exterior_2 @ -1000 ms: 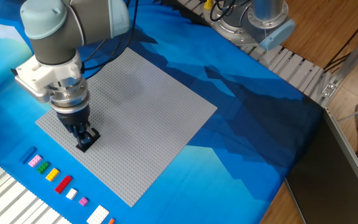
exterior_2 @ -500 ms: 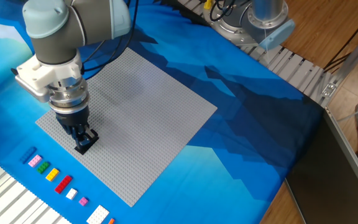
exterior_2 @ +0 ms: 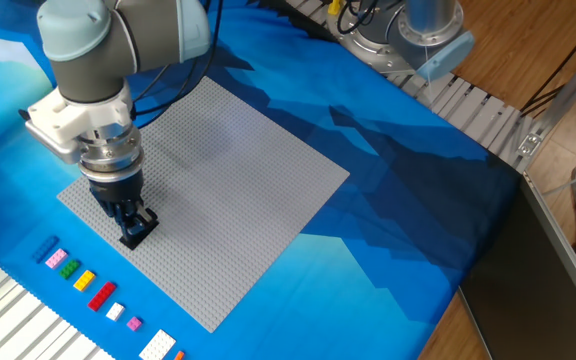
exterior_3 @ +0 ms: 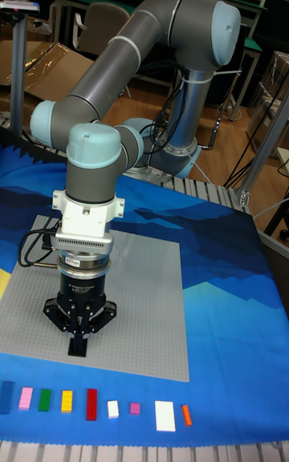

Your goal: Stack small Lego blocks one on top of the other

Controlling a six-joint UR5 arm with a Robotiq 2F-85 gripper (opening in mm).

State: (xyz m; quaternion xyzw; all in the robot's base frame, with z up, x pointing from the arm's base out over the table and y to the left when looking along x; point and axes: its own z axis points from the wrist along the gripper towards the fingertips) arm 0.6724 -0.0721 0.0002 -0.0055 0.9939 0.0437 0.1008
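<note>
Surface (exterior_2: 388, 190) has blue patterned cloth; grey baseplate (exterior_2: 228, 180) flat on it, row of coloured bricks (exterior_3: 88, 404) along front edge.

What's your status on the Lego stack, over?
End effector down on the grey baseplate, fingers closed on a black brick. Blue brick in the row of spare bricks on the cloth. Nothing in the way.

You've got one grey baseplate (exterior_3: 152, 310), one arm with one tool (exterior_3: 79, 339), one black brick (exterior_2: 140, 232) under it, and nine loose bricks in a row (exterior_3: 91, 403) along the front edge of the surface.
</note>
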